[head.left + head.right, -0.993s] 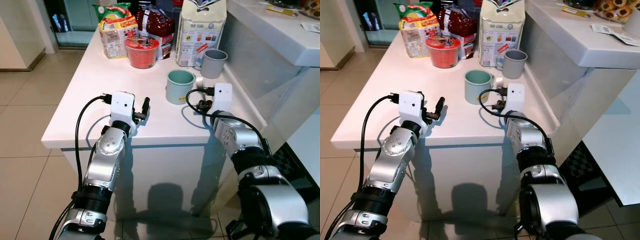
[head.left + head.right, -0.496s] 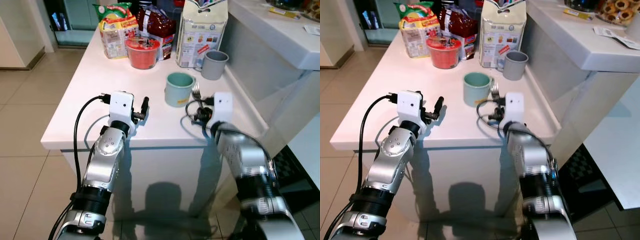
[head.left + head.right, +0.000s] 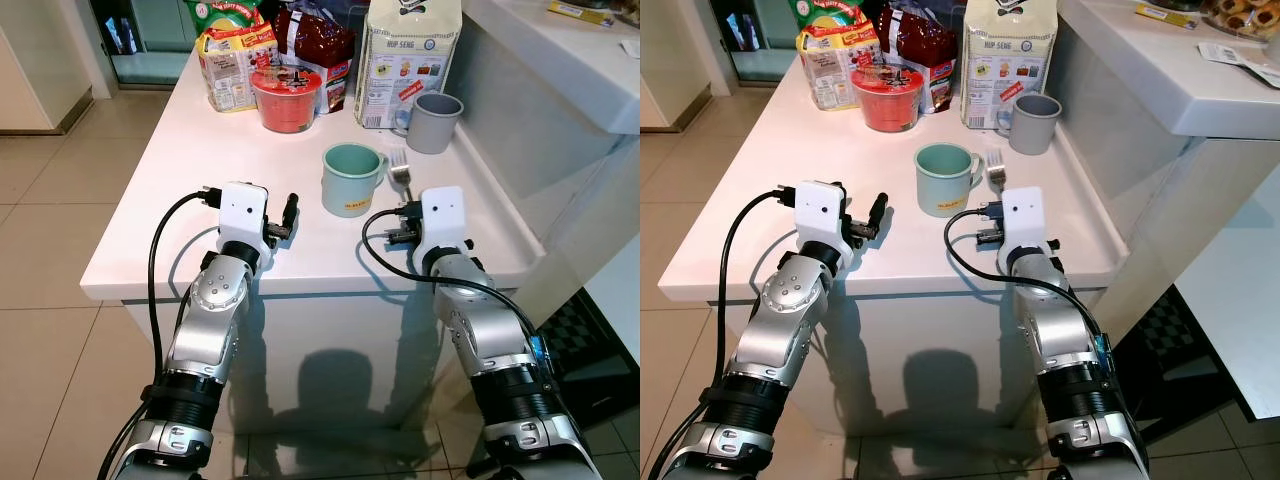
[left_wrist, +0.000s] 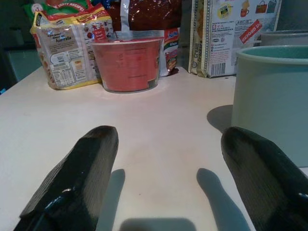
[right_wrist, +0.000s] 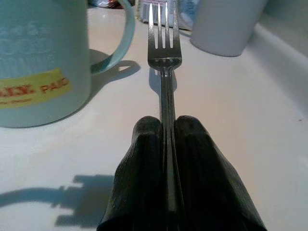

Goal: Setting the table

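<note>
One piece of cutlery is in play so far: a fork (image 5: 164,57), pinched by its handle between the closed fingers (image 5: 139,183) of the right end effector (image 3: 408,214), tines pointing away from the robot toward the grey mug (image 3: 434,108) and the tall bag (image 3: 408,55). It lies just to the right of the green mug (image 3: 349,179), near the mug's handle and apart from it, and low over the white surface (image 3: 180,170); whether the tines touch the surface I cannot tell. As a judgement, the table setting is at an early stage: the green mug stands upright near the front edge, the fork is held beside it, and no plate, knife or spoon lies at this place. The red cup (image 3: 285,98) and the snack bags (image 3: 232,52) stand grouped at the far end, well apart from the mug. The right arm reaches forward with its wrist just over the front edge, level with the surface. The left end effector (image 3: 290,212) hovers low over the surface to the left of the green mug, its fingers (image 4: 72,187) spread wide and holding nothing, the forearm rising steeply from below the edge.
</note>
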### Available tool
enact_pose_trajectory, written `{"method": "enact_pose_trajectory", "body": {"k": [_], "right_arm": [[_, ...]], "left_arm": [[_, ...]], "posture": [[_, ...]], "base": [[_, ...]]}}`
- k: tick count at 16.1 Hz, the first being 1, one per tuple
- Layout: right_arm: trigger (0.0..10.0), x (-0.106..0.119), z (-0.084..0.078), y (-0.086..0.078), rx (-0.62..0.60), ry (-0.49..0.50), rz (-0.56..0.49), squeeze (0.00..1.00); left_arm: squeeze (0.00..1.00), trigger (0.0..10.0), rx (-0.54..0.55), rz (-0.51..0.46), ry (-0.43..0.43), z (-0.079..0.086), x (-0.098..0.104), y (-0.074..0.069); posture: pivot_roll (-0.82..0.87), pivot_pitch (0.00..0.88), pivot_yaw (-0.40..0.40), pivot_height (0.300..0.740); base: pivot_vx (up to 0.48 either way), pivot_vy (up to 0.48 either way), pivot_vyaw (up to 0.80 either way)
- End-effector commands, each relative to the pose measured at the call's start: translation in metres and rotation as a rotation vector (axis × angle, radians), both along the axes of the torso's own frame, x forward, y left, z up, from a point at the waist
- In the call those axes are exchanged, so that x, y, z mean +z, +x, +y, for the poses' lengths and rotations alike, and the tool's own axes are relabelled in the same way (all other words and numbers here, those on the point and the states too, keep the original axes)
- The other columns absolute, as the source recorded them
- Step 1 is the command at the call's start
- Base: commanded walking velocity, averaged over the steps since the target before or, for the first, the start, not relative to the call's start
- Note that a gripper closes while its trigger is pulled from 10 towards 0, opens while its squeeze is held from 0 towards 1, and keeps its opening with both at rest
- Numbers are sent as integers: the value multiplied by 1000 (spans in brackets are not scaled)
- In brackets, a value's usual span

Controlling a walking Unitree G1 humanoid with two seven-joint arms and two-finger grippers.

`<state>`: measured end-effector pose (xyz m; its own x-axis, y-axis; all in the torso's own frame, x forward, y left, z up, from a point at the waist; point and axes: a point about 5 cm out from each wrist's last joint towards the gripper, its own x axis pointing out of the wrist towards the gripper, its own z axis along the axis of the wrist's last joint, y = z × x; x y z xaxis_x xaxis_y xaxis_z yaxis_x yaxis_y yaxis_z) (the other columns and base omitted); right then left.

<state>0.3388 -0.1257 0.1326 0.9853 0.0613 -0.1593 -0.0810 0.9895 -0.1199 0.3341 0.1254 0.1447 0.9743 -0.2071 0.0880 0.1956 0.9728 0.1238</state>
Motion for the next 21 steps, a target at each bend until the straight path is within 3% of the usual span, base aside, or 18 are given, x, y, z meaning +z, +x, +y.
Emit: {"method": "enact_pose_trajectory", "body": {"k": [1, 4, 8, 13, 21], "right_arm": [[0, -13, -10, -3, -40, -29, 45, 0], [0, 0, -12, 2, -64, -29, -42, 0], [0, 31, -13, 3, -65, -46, -282, 0], [0, 40, -6, -1, -15, -84, -401, 0], [0, 25, -10, -3, -24, -64, -379, 0]], "left_arm": [[0, 10000, 1, -6, 7, -1, 3, 1], [0, 10000, 1, -6, 8, -1, 3, 1], [0, 10000, 3, -11, 3, -1, 4, 0], [0, 10000, -1, -49, -31, -1, 12, -1], [0, 10000, -16, -41, -45, -2, 11, -2]], "posture": [[11, 0, -13, 740], [12, 0, -11, 740], [13, 0, -11, 740], [17, 0, -14, 740], [22, 0, -13, 740]], "base": [[0, 0, 0], [0, 0, 0], [0, 0, 0], [0, 0, 0], [0, 0, 0]]}}
